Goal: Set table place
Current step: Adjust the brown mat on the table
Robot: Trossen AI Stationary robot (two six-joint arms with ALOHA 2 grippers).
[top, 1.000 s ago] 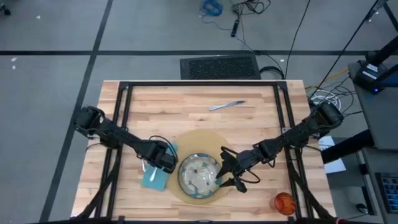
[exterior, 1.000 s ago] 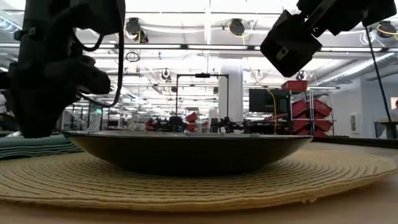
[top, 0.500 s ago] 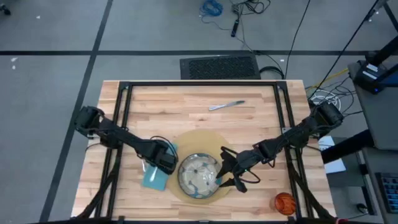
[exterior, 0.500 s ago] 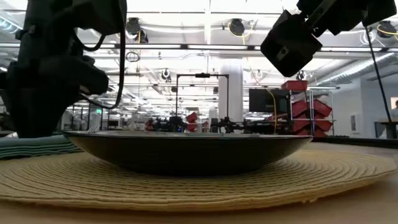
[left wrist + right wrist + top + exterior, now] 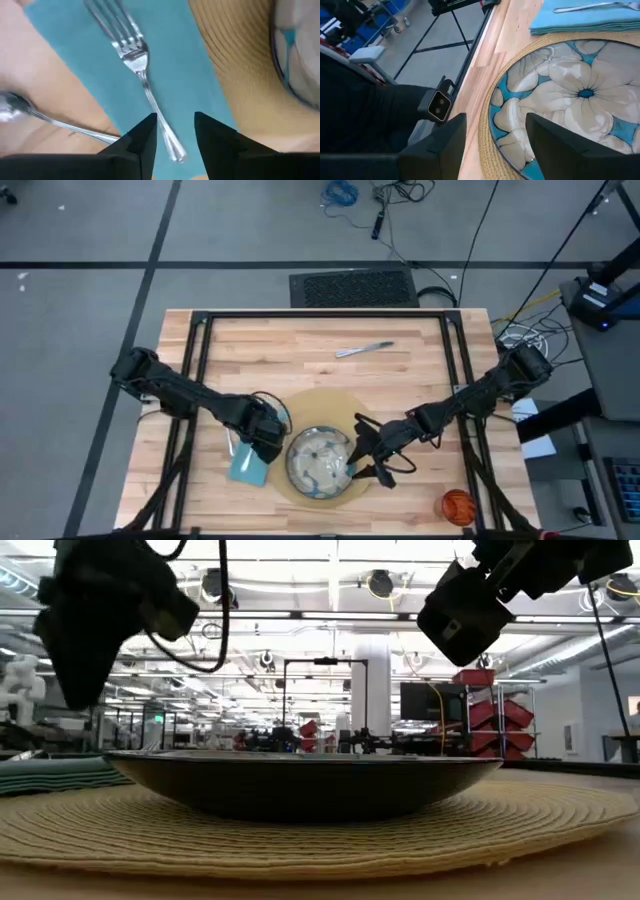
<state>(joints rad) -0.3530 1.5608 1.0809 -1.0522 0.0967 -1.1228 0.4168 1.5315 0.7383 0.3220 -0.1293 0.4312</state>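
Fork [image 5: 142, 80] lies on napkin [image 5: 165, 75], left of dish [image 5: 320, 462]. Left gripper [image 5: 172, 135] above handle, jaws narrowly parted, empty. Right gripper [image 5: 362, 455] at dish rim, jaws wide. Knife [image 5: 364, 350] far off: likely next fetch.

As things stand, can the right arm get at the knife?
Probably yes. The knife lies alone on bare table at the far edge, nothing near it. The right gripper, open beside the dish, holds nothing.

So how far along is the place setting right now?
Done: plate on the placemat, fork on the napkin. In hand: nothing; the left hand hangs open over the fork handle, the right hand open at the plate's edge. Left: spoon lies off the napkin, knife and cup sit far off.
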